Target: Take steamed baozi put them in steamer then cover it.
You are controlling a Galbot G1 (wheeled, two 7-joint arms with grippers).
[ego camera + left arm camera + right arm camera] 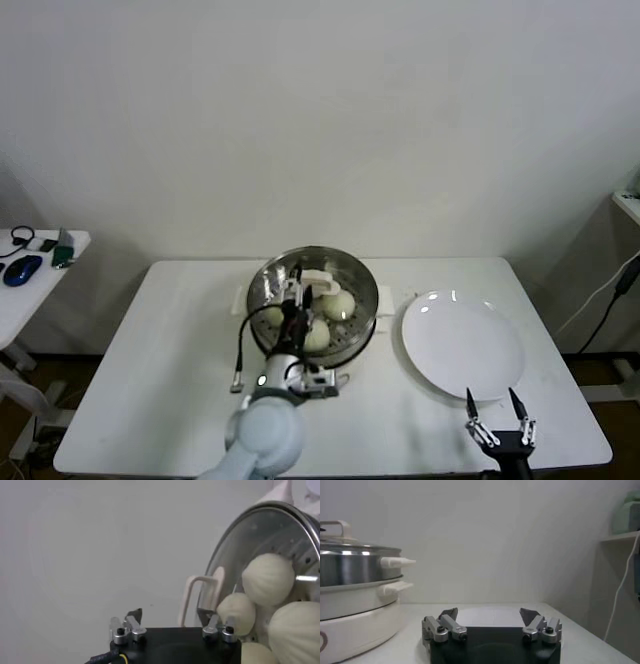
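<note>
The steamer point(268, 282) stands at the table's middle back, a shiny steel pot on a white base point(350, 625). The glass cover point(260, 535) rests on it, its cream-white bar handle point(200, 597) on top. Through the glass I see several steamed baozi point(268, 579) on the perforated tray. My left gripper point(297, 292) hovers over the cover with its jaws open; in the left wrist view point(170, 614) the handle lies between the fingertips. My right gripper point(497, 415) waits open and empty near the table's front right edge.
A flat white plate point(463, 345) with nothing on it lies right of the steamer, just ahead of the right gripper. A small side table point(40, 262) with a blue mouse stands at the far left. A shelf and cable sit at the right edge.
</note>
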